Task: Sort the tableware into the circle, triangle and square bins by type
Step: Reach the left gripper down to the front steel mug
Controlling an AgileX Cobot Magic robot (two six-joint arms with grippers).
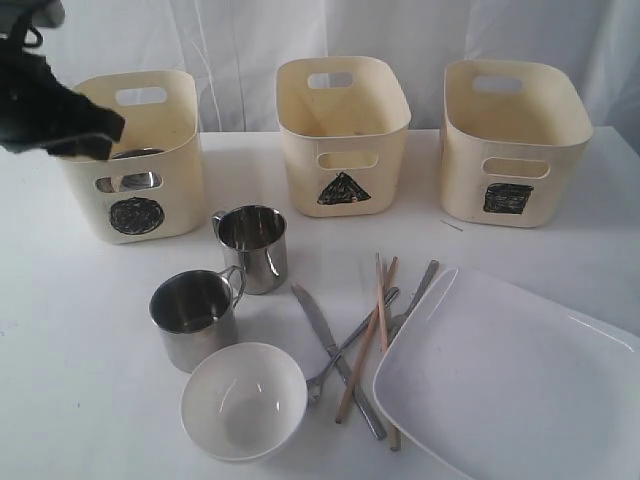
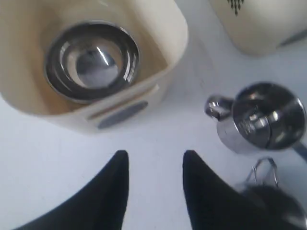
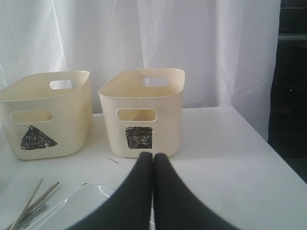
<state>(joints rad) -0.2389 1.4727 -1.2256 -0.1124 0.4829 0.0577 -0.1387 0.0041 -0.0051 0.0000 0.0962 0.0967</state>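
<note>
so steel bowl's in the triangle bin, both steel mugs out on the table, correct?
No. The steel bowl lies in the circle bin, not the triangle bin; the left wrist view looks down on it. Both steel mugs do stand on the table.

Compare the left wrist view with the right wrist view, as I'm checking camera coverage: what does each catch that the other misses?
Only the left wrist view shows the steel bowl lying inside the circle bin, a steel mug and part of a second mug on the table, and the open left gripper. Only the right wrist view shows the square bin, the chopsticks, an edge of the white plate and the shut right gripper. Both show the triangle bin and the white table.
</note>
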